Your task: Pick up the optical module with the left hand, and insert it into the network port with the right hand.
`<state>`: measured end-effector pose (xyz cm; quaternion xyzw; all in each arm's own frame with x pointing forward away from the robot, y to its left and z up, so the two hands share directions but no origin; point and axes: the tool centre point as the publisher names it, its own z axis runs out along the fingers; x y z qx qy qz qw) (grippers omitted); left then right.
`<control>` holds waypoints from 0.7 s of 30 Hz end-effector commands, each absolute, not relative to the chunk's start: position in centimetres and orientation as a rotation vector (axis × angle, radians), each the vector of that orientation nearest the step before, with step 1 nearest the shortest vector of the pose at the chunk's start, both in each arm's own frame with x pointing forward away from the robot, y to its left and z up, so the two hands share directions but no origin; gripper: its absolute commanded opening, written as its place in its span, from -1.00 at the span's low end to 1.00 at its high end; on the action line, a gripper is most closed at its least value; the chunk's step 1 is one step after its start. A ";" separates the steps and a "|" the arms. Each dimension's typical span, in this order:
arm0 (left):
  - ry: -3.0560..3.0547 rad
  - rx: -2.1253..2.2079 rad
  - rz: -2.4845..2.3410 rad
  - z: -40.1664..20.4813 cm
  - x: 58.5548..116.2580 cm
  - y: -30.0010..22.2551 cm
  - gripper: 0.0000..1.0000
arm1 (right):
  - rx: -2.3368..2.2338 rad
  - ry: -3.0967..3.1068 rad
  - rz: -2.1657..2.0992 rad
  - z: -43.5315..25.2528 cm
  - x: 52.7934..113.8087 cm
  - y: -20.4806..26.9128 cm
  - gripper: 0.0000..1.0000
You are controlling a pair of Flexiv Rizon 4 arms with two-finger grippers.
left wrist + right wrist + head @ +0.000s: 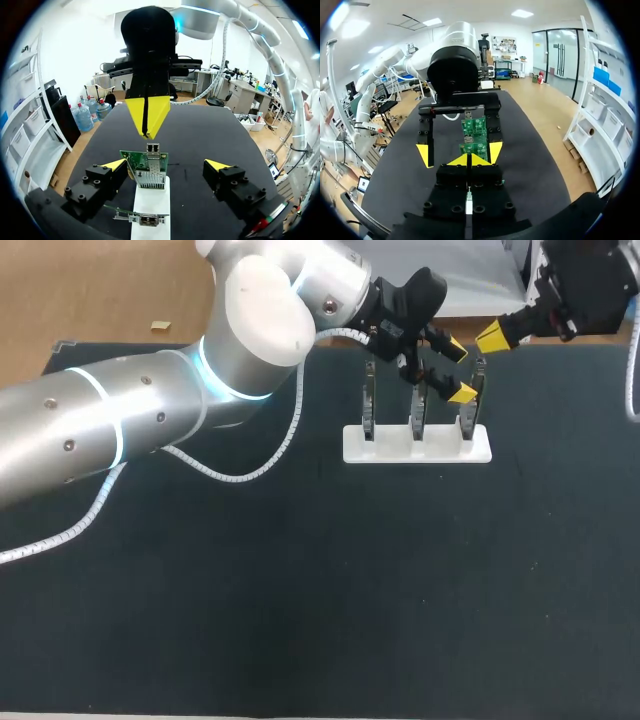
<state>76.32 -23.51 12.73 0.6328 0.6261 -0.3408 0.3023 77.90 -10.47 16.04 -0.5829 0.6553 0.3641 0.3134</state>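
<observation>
Standing upright, card (148,170) (port (152,148) topmost)

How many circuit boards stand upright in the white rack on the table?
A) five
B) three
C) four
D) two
B: the head view shows three circuit boards standing side by side in the white rack.

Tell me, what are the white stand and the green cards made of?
The white stand looks like plastic: smooth, matte, evenly white. The green cards look like circuit boards, glossy green with tiny parts and a shiny metal socket on top. They are probably fibreglass, though that's a guess.
</observation>
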 end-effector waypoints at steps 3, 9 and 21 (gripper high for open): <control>1.664 1.676 -0.899 12.8 76.2 -23.5 1.00 | -1.533 1.728 0.963 15.8 78.1 -10.4 -1.00; 1.664 1.676 -0.899 12.8 76.2 -23.5 1.00 | -1.536 1.737 0.966 15.5 78.1 -10.4 -1.00; 1.664 1.676 -0.899 12.8 76.2 -23.5 1.00 | -1.535 1.756 0.970 14.8 78.4 -10.6 -1.00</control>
